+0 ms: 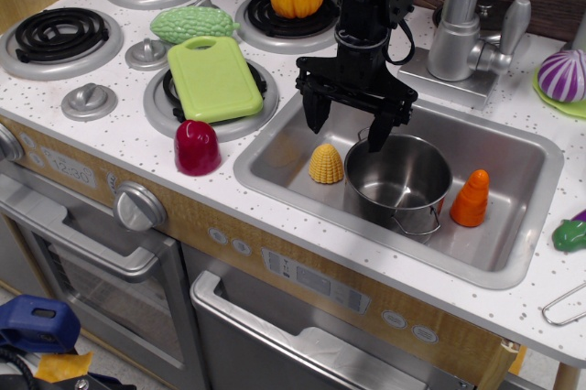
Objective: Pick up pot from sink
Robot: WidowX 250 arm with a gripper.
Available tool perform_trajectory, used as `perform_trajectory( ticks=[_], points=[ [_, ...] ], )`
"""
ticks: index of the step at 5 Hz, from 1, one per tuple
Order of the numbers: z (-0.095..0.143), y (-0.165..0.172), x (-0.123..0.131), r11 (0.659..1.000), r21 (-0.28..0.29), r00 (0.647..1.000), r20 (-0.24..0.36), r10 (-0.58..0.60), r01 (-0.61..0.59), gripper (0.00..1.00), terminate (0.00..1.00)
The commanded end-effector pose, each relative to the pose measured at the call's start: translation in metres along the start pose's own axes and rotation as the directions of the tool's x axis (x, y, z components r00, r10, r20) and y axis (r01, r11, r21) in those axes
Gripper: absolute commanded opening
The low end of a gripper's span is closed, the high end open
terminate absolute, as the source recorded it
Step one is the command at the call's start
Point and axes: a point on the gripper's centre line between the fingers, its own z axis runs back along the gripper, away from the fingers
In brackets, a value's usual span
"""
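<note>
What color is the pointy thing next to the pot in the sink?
Orange; the carrot sits right of the pot, clearest in the overhead camera view.

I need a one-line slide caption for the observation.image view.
Open pincer hangs above the sink, over the metal pot that stands between a corn piece and a carrot.

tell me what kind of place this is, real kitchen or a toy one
Most likely a toy play kitchen: coil burners moulded into the speckled countertop, a small steel sink holding a pot, and plastic food like the corn and carrot.
</note>
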Motion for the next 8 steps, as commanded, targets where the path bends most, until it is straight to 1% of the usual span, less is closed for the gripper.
perform_trajectory(
  ticks=[1,3,4,5,6,7,8],
  points=[
    [0.0,0.0,0.0,1.0,0.0,1.0,0.0,0.0,0.0,1.0,0.0],
    [-0.022,-0.004,0.0,0.999,-0.039,0.999,0.031,0.017,-0.016,1.0,0.0],
    [-0.033,-0.002,0.0,0.999,-0.041,0.998,0.059,0.012,-0.01,1.0,0.0],
    [-0.04,-0.001,0.0,0.999,-0.036,0.997,0.069,0.02,-0.017,1.0,0.0],
    [-0.039,-0.002,0.002,1.0,-0.018,0.997,0.075,0.025,-0.024,0.0,0.0],
    [-0.033,-0.002,0.002,1.0,-0.005,0.997,0.071,0.022,-0.021,0.0,0.0],
    [-0.011,-0.003,0.004,1.0,0.003,0.999,0.034,0.026,-0.026,0.0,0.0]
  ],
)
